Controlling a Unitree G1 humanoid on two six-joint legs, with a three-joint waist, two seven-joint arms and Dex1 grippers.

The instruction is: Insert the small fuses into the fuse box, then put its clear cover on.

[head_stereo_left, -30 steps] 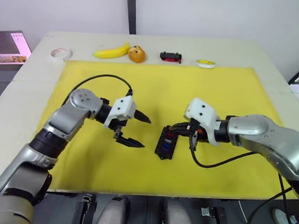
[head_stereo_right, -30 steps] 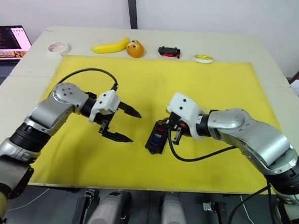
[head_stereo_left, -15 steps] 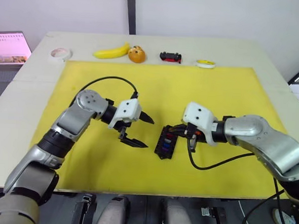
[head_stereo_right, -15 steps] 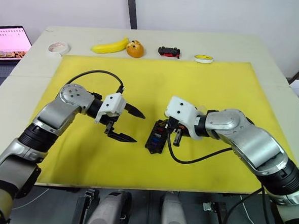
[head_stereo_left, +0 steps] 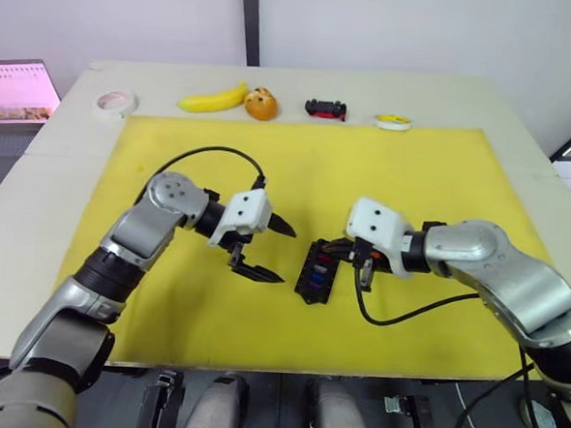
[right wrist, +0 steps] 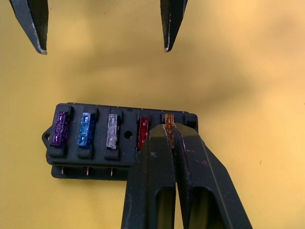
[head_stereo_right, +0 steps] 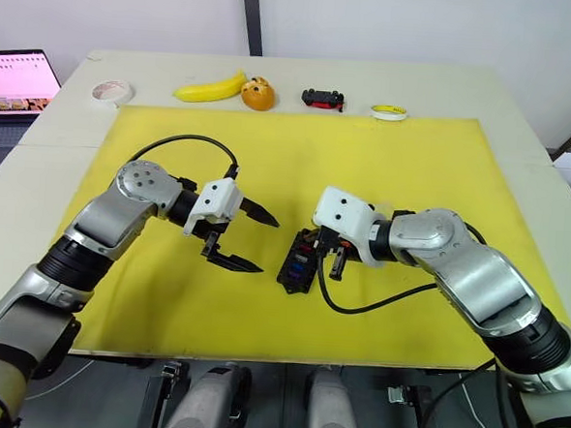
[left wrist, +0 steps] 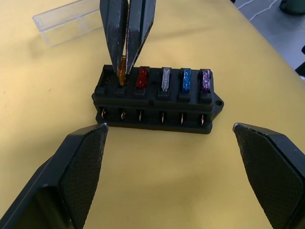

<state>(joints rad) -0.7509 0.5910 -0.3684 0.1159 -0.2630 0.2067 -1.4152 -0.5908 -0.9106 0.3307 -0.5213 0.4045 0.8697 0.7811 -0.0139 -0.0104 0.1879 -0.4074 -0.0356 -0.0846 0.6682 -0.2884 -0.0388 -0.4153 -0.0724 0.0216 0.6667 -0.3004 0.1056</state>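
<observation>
My right gripper (right wrist: pixel 169 130) is pinched on an orange-brown fuse (left wrist: pixel 122 75), its two black fingers pressed together around the fuse's top while the fuse stands in the second slot from the end of the fuse box (left wrist: pixel 155 102). The box lies on the yellow mat (head_stereo_left: pixel 385 172), near the middle of it, between my two arms. Beside the fuse I hold, four more sit upright in the same row: a red fuse (left wrist: pixel 142 77), a grey fuse (left wrist: pixel 165 79), a blue fuse (left wrist: pixel 186 79) and a purple fuse (left wrist: pixel 205 79) at the far end, by the box's mounting tab. My left gripper (head_stereo_left: pixel 262 249) hangs just beside the box on its other side, fingers spread wide and holding nothing, their tips pointing toward the box without touching it. The clear cover (left wrist: pixel 71 21) rests on the mat near the box, apart from it, behind my right fingers as the left wrist camera sees it. Along the far edge of the table (head_stereo_left: pixel 448 93), off the mat, lie a white tape roll (head_stereo_left: pixel 116 101), a banana (head_stereo_left: pixel 213 98), an orange toy (head_stereo_left: pixel 261 104), a small black-and-red toy car (head_stereo_left: pixel 326 108) and a yellow tape roll (head_stereo_left: pixel 394 122).
</observation>
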